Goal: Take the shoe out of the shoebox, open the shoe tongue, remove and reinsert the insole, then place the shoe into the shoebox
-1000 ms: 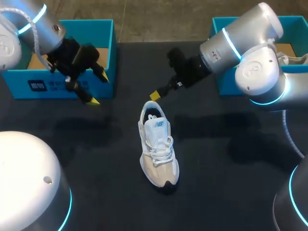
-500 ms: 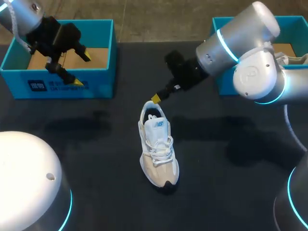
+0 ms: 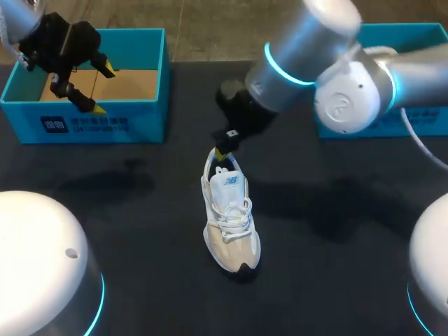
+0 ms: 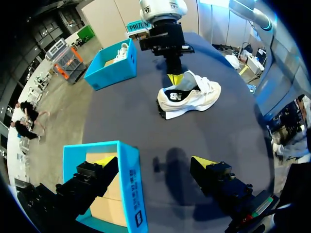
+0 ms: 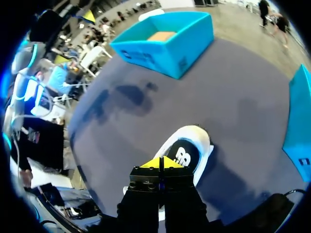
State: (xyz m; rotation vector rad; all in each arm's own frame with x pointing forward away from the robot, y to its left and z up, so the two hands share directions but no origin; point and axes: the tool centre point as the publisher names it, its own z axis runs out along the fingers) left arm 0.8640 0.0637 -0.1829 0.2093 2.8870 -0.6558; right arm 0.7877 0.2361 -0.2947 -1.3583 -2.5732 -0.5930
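Dark tabletop point(image 3: 140, 210) holds the white sneaker point(image 3: 231, 217) upright at its middle; the right end effector point(image 3: 220, 150), tips pinched together and empty, sits at its heel. Pressing down closed could tip the sneaker over.

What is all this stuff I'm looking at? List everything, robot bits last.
Shoe: one, white and beige, upright on its sole in the middle of the table.
Left shoebox: one, blue, open, at the table's far left, brown bottom showing.
Right shoebox: one, blue, open, at the table's far right.
Second shoe: one, white, inside the right shoebox.
Table: one, black.
Left gripper: one, black with yellow tips, open, above the left shoebox.
Right gripper: one, black with yellow tips, fingers together, at the shoe's heel opening.
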